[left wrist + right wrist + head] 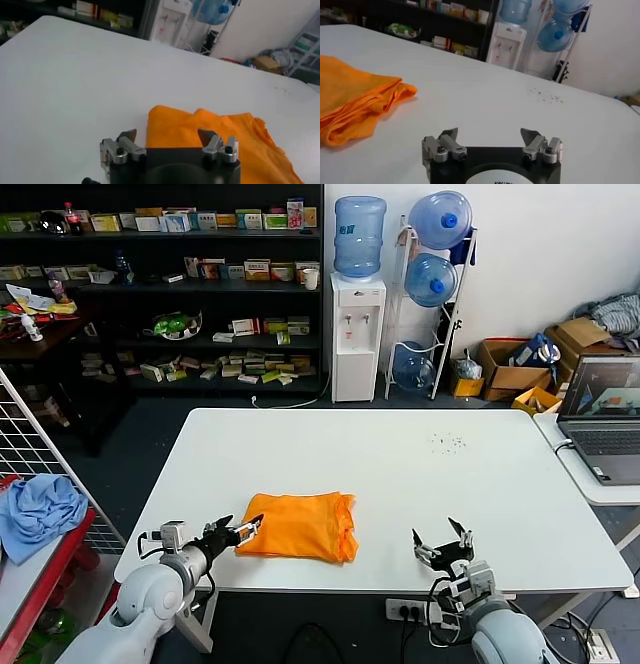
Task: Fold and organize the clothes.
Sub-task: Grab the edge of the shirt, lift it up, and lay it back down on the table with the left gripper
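Observation:
The orange T-shirt (300, 526) lies folded into a compact rectangle on the white table (400, 474), near its front edge and left of centre. No lettering shows. My left gripper (240, 530) is open and empty, right at the shirt's left edge; in the left wrist view (167, 135) the shirt (220, 135) lies just ahead of its fingertips. My right gripper (442, 541) is open and empty above the table's front edge, to the right of the shirt; in the right wrist view (490, 133) the shirt (355, 100) lies well off to one side.
A laptop (603, 419) sits on a side table at the right. A light blue cloth (38, 509) lies on a red rack at the left. Shelves, a water dispenser (357, 334) and boxes stand behind the table.

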`<action>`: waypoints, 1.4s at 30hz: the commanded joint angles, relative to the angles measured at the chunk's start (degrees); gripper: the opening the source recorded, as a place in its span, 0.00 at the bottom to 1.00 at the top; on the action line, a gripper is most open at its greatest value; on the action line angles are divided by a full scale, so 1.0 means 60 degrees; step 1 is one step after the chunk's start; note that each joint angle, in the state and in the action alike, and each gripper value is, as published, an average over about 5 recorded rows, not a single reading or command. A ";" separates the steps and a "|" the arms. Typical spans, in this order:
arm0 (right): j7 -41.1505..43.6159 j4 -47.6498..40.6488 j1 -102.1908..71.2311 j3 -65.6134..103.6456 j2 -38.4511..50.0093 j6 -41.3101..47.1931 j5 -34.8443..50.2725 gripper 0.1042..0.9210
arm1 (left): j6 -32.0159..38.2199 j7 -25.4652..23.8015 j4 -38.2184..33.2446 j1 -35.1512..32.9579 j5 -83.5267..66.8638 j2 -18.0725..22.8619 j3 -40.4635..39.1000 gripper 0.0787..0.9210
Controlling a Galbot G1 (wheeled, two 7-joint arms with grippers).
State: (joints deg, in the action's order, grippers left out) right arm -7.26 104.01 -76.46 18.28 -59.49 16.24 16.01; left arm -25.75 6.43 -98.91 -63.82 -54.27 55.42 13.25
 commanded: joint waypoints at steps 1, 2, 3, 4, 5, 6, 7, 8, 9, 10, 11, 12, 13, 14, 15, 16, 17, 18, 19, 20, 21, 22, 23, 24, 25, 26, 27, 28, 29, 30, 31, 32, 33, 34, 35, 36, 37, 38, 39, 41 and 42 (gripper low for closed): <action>0.0041 0.0068 -0.0080 0.0020 0.0016 0.0021 -0.0035 0.88 | -0.0541 -0.1118 0.1186 0.0430 -0.0836 -0.0018 0.0352 0.88; 0.0035 0.0076 -0.0080 0.0023 0.0014 0.0033 -0.0038 0.88 | -0.0529 -0.1172 0.1264 0.0489 -0.0834 0.0051 0.0311 0.88; 0.0029 0.0086 -0.0080 0.0027 0.0014 0.0044 -0.0040 0.88 | -0.0517 -0.1219 0.1348 0.0559 -0.0822 0.0123 0.0267 0.88; 0.0022 0.0094 -0.0080 0.0031 0.0014 0.0054 -0.0040 0.88 | -0.0506 -0.1259 0.1436 0.0633 -0.0801 0.0182 0.0223 0.88; 0.0019 0.0104 -0.0083 0.0036 0.0014 0.0061 -0.0040 0.88 | -0.0501 -0.1293 0.1519 0.0710 -0.0763 0.0229 0.0178 0.88; 0.0015 0.0116 -0.0089 0.0045 0.0014 0.0067 -0.0038 0.88 | -0.0497 -0.1320 0.1614 0.0791 -0.0723 0.0266 0.0127 0.88; 0.0013 0.0129 -0.0099 0.0055 0.0013 0.0070 -0.0036 0.88 | -0.0493 -0.1338 0.1706 0.0868 -0.0675 0.0297 0.0077 0.88; 0.0012 0.0147 -0.0114 0.0067 0.0011 0.0071 -0.0035 0.88 | -0.0489 -0.1357 0.1797 0.0936 -0.0626 0.0316 0.0032 0.88; 0.0013 0.0167 -0.0133 0.0079 0.0011 0.0073 -0.0034 0.88 | -0.0484 -0.1373 0.1882 0.0999 -0.0586 0.0337 -0.0011 0.88; 0.0016 0.0189 -0.0152 0.0091 0.0011 0.0073 -0.0032 0.88 | -0.0479 -0.1389 0.1959 0.1049 -0.0543 0.0360 -0.0052 0.88; 0.0018 0.0211 -0.0170 0.0101 0.0011 0.0072 -0.0031 0.88 | -0.0474 -0.1404 0.2010 0.1086 -0.0488 0.0382 -0.0092 0.88; 0.0021 0.0232 -0.0185 0.0107 0.0012 0.0071 -0.0028 0.88 | -0.0475 -0.1411 0.2041 0.1111 -0.0443 0.0404 -0.0127 0.88; 0.0024 0.0250 -0.0195 0.0112 0.0013 0.0069 -0.0025 0.88 | -0.0478 -0.1414 0.2049 0.1124 -0.0395 0.0427 -0.0159 0.88; 0.0025 0.0266 -0.0199 0.0115 0.0012 0.0068 -0.0023 0.88 | -0.0484 -0.1422 0.2038 0.1127 -0.0340 0.0445 -0.0188 0.88; 0.0025 0.0281 -0.0200 0.0117 0.0012 0.0067 -0.0020 0.88 | -0.0495 -0.1425 0.2015 0.1121 -0.0303 0.0458 -0.0212 0.88; 0.0024 0.0294 -0.0198 0.0119 0.0014 0.0068 -0.0017 0.88 | -0.0503 -0.1422 0.1986 0.1108 -0.0271 0.0469 -0.0230 0.88; 0.0022 0.0308 -0.0194 0.0120 0.0016 0.0070 -0.0014 0.88 | -0.0505 -0.1424 0.1953 0.1090 -0.0226 0.0475 -0.0245 0.88; 0.0019 0.0323 -0.0188 0.0122 0.0020 0.0075 -0.0010 0.88 | -0.0505 -0.1436 0.1914 0.1066 -0.0180 0.0475 -0.0254 0.88; 0.0015 0.0338 -0.0183 0.0123 0.0023 0.0080 -0.0005 0.88 | -0.0503 -0.1439 0.1870 0.1036 -0.0136 0.0475 -0.0256 0.88; 0.0011 0.0356 -0.0179 0.0124 0.0027 0.0088 0.0001 0.88 | -0.0501 -0.1443 0.1825 0.1005 -0.0091 0.0471 -0.0255 0.88; 0.0006 0.0377 -0.0177 0.0124 0.0029 0.0095 0.0005 0.88 | -0.0500 -0.1450 0.1769 0.0964 -0.0056 0.0463 -0.0250 0.87; 0.0002 0.0396 -0.0176 0.0123 0.0031 0.0102 0.0010 0.88 | -0.0499 -0.1455 0.1715 0.0926 -0.0030 0.0454 -0.0245 0.86; -0.0002 0.0415 -0.0178 0.0122 0.0031 0.0108 0.0013 0.88 | -0.0498 -0.1453 0.1665 0.0887 -0.0013 0.0445 -0.0240 0.85; -0.0007 0.0438 -0.0180 0.0118 0.0032 0.0115 0.0015 0.88 | -0.0496 -0.1457 0.1614 0.0852 -0.0003 0.0436 -0.0238 0.82; -0.0012 0.0457 -0.0183 0.0114 0.0031 0.0119 0.0015 0.88 | -0.0493 -0.1462 0.1565 0.0821 0.0004 0.0430 -0.0236 0.79; -0.0016 0.0471 -0.0186 0.0111 0.0029 0.0121 0.0015 0.88 | -0.0489 -0.1468 0.1526 0.0800 0.0011 0.0431 -0.0236 0.76; -0.0022 0.0487 -0.0190 0.0107 0.0026 0.0124 0.0013 0.88 | -0.0483 -0.1472 0.1483 0.0780 0.0016 0.0437 -0.0235 0.71; -0.0027 0.0498 -0.0194 0.0103 0.0023 0.0126 0.0012 0.88 | -0.0476 -0.1475 0.1440 0.0768 0.0016 0.0447 -0.0232 0.68; -0.0032 0.0503 -0.0200 0.0100 0.0019 0.0125 0.0009 0.88 | -0.0469 -0.1476 0.1406 0.0756 0.0016 0.0457 -0.0228 0.65; -0.0037 0.0510 -0.0209 0.0096 0.0015 0.0125 0.0006 0.88 | -0.0458 -0.1475 0.1361 0.0742 0.0018 0.0465 -0.0223 0.61; -0.0041 0.0518 -0.0220 0.0093 0.0011 0.0126 0.0002 0.88 | -0.0443 -0.1470 0.1316 0.0725 0.0021 0.0468 -0.0218 0.58; -0.0044 0.0525 -0.0230 0.0092 0.0007 0.0125 -0.0002 0.88 | -0.0424 -0.1454 0.1273 0.0708 0.0021 0.0466 -0.0211 0.55; -0.0047 0.0534 -0.0241 0.0091 0.0003 0.0124 -0.0007 0.88 | -0.0401 -0.1428 0.1230 0.0689 0.0022 0.0460 -0.0201 0.51; -0.0050 0.0545 -0.0251 0.0092 -0.0003 0.0123 -0.0009 0.88 | -0.0370 -0.1396 0.1187 0.0672 0.0027 0.0451 -0.0190 0.48; -0.0052 0.0556 -0.0257 0.0094 -0.0009 0.0121 -0.0012 0.88 | -0.0326 -0.1352 0.1148 0.0656 0.0028 0.0438 -0.0172 0.45; -0.0055 0.0565 -0.0261 0.0094 -0.0015 0.0119 -0.0014 0.88 | -0.0281 -0.1301 0.1108 0.0638 0.0029 0.0423 -0.0149 0.41; -0.0058 0.0572 -0.0262 0.0090 -0.0019 0.0117 -0.0016 0.88 | -0.0244 -0.1253 0.1056 0.0618 0.0030 0.0401 -0.0120 0.38; -0.0063 0.0575 -0.0256 0.0082 -0.0025 0.0115 -0.0019 0.88 | -0.0213 -0.1203 0.0988 0.0590 0.0032 0.0364 -0.0086 0.34; -0.0070 0.0577 -0.0246 0.0070 -0.0030 0.0112 -0.0020 0.88 | -0.0194 -0.1147 0.0907 0.0554 0.0031 0.0311 -0.0046 0.30; -0.0089 0.0579 -0.0213 0.0037 -0.0042 0.0110 -0.0019 0.88 | -0.0229 -0.1038 0.0708 0.0470 0.0016 0.0148 0.0034 0.24; -0.0102 0.0579 -0.0190 0.0011 -0.0048 0.0110 -0.0016 0.88 | -0.0284 -0.0968 0.0601 0.0422 0.0005 0.0019 0.0073 0.20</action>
State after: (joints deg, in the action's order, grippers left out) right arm -7.67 107.35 -77.93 18.66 -59.68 16.96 15.91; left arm -27.56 -1.07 -92.05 -60.34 -54.37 57.64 12.78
